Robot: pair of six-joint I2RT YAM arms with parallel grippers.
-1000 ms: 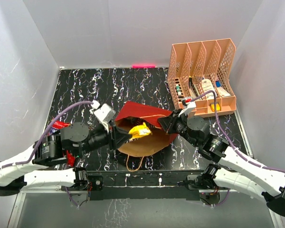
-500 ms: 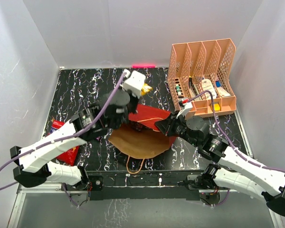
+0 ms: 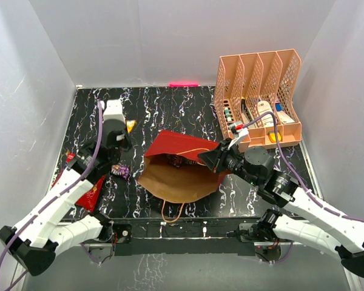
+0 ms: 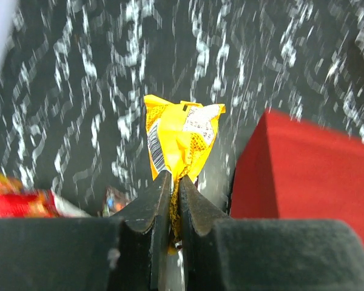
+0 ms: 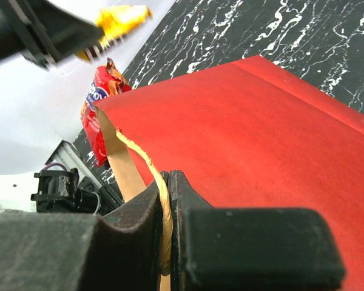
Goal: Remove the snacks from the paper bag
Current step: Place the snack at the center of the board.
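Note:
The dark red paper bag [image 3: 181, 148] lies on its side, its brown kraft mouth facing the near edge. My right gripper [image 3: 210, 159] is shut on its twisted cord handle [image 5: 164, 206] at the bag's right rim [image 5: 249, 121]. My left gripper [image 3: 120, 134] is shut on a yellow candy packet [image 4: 182, 136] and holds it above the table, left of the bag [image 4: 309, 176]. The packet also shows in the top view [image 3: 131, 126] and the right wrist view [image 5: 118, 18]. A purple packet [image 3: 120, 171] and the large red snack bag [image 3: 79, 185] lie on the table at the left. Something dark shows inside the bag mouth [image 3: 176, 161].
The peach mesh file rack [image 3: 261, 91] with pens and small items stands at the back right. Grey walls close the table on three sides. The bag's second cord handle [image 3: 173, 209] loops toward the near edge. The left arm reaches over the red snack bag [image 5: 100, 103].
My left gripper has swung the yellow packet back from above the bag mouth, then to the far left. A purple packet now shows on the table. The right gripper kept hold of the handle.

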